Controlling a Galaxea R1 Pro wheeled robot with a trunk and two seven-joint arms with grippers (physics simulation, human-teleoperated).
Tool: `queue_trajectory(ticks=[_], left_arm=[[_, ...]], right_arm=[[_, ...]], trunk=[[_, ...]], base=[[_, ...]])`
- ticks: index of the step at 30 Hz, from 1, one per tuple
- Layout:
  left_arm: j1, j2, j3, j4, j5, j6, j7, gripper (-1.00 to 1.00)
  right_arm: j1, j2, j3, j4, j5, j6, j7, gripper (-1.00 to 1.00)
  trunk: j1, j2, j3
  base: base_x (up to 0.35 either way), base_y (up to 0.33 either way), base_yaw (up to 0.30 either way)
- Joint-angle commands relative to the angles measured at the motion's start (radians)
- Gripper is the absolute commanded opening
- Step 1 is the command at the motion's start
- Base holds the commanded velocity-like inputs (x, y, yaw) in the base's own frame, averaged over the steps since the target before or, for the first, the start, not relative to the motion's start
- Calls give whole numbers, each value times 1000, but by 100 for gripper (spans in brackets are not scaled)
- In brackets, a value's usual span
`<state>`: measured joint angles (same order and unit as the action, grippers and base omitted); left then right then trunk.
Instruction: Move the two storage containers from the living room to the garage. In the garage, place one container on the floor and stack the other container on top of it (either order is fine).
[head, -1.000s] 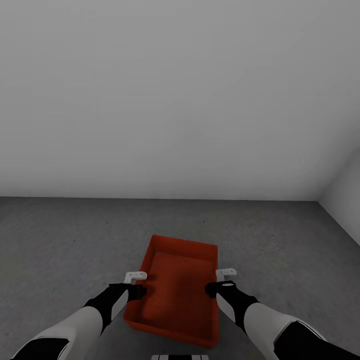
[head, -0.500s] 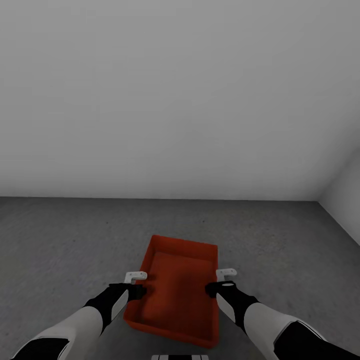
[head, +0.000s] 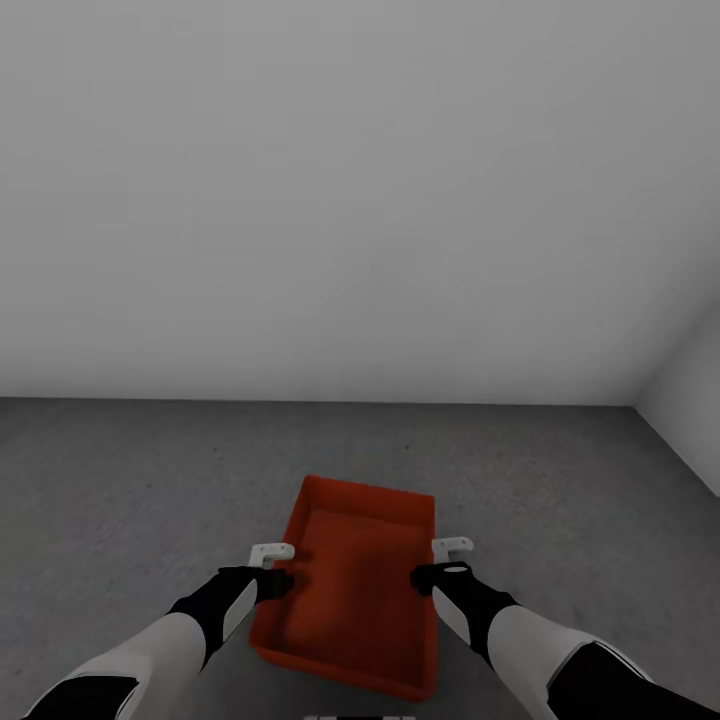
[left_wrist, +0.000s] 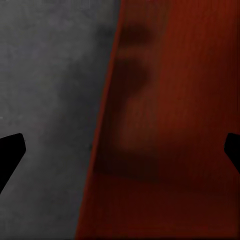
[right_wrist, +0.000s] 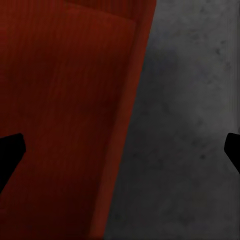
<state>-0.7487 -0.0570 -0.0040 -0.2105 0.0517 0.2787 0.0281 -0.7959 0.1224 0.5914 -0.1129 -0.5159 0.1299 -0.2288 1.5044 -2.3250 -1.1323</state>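
Over the floor (head: 120, 480), both the left gripper (head: 272, 570) and right gripper (head: 445, 565) straddle the storage container (head: 355, 580) walls, spread wide; releasing evenly should keep it level.

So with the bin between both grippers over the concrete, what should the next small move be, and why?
Probably lift both arms away. The storage container appears to lie on the dark floor, and the left gripper and right gripper each straddle a side wall with fingers spread wide, apparently no longer clamping it.

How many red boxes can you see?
1. The storage container is on the grey floor, between the left gripper and right gripper. Another could hide nested beneath it.
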Motion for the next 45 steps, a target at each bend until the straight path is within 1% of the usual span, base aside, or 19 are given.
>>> queue_trajectory(ticks=[1,45], left_arm=[[0,0,-1,-2,5,6,3,100],[0,2,-1,-3,7,7,-1,100]], right_arm=[[0,0,8,-2,-6,7,-6,100],[0,0,7,-2,-6,4,-6,100]], trunk=[[-4,7,2],[-173,315,140]], base=[[0,0,0],[0,0,0]])
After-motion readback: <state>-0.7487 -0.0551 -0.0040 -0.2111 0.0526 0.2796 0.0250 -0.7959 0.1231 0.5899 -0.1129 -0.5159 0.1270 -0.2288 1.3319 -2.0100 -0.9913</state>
